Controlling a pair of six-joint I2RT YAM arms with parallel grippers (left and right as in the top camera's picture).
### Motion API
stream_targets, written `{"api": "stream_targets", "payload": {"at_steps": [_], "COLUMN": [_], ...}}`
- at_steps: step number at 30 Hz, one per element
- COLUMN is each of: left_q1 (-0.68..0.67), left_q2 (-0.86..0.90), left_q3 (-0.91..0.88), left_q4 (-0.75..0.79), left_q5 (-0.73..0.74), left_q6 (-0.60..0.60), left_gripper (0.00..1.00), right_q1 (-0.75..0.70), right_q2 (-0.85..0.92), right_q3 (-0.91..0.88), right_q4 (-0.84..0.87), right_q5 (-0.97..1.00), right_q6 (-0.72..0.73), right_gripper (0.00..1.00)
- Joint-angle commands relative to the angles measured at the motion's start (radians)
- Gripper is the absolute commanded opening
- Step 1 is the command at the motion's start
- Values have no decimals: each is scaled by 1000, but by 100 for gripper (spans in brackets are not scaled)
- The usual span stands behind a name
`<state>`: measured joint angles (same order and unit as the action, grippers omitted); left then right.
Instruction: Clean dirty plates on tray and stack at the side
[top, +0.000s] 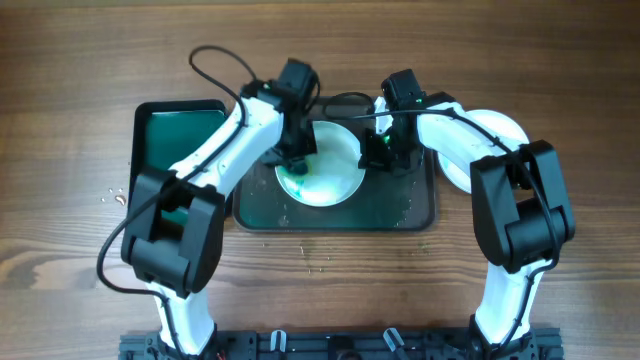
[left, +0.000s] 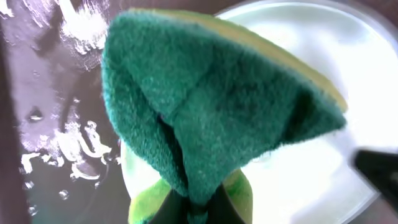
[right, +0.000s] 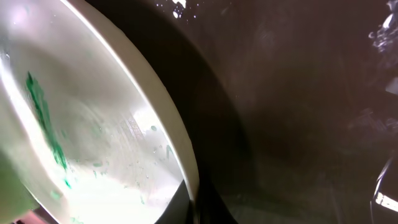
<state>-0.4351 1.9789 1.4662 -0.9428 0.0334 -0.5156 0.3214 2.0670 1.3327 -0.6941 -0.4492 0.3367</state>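
A white plate (top: 328, 170) with green smears lies on the dark tray (top: 400, 210) at the table's middle. My left gripper (top: 296, 160) is shut on a green sponge (left: 211, 106) with a yellow back and presses it on the plate's left side. My right gripper (top: 376, 150) is shut on the plate's right rim (right: 180, 162). The right wrist view shows a green streak (right: 43, 118) on the wet plate surface. Another white plate (top: 495, 130) lies to the right of the tray, mostly under my right arm.
A black bin with a green inside (top: 170, 130) stands left of the tray. Water drops lie on the tray floor (left: 68, 143) and on the wood (top: 115, 195) at the left. Small crumbs lie in front of the tray (top: 315, 255).
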Motion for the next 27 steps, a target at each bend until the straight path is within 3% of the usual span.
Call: {"api": "stream_targets", "payload": {"at_steps": [1, 7, 13, 15, 20, 27], "left_q1": [1, -1, -13, -18, -10, 11], "left_q2": [0, 1, 2, 2, 2, 2], "left_q3": [-97, -190, -205, -205, -205, -203], "left_q4": [59, 190, 307, 320, 332, 260], "left_q5": [24, 119, 404, 407, 278, -177], "left_q6": [-11, 42, 226, 225, 202, -85], "left_gripper": [4, 4, 4, 4, 4, 4], "right_q1": [7, 7, 7, 7, 7, 7], "right_q2": [6, 6, 6, 6, 6, 6], "right_q3": [-19, -19, -19, -19, -19, -19], "right_q4": [-3, -13, -27, -29, -29, -29], "right_q5": [7, 8, 24, 27, 34, 34], "right_q6": [3, -17, -21, -21, -20, -21], "right_gripper": [4, 4, 4, 4, 4, 4]}}
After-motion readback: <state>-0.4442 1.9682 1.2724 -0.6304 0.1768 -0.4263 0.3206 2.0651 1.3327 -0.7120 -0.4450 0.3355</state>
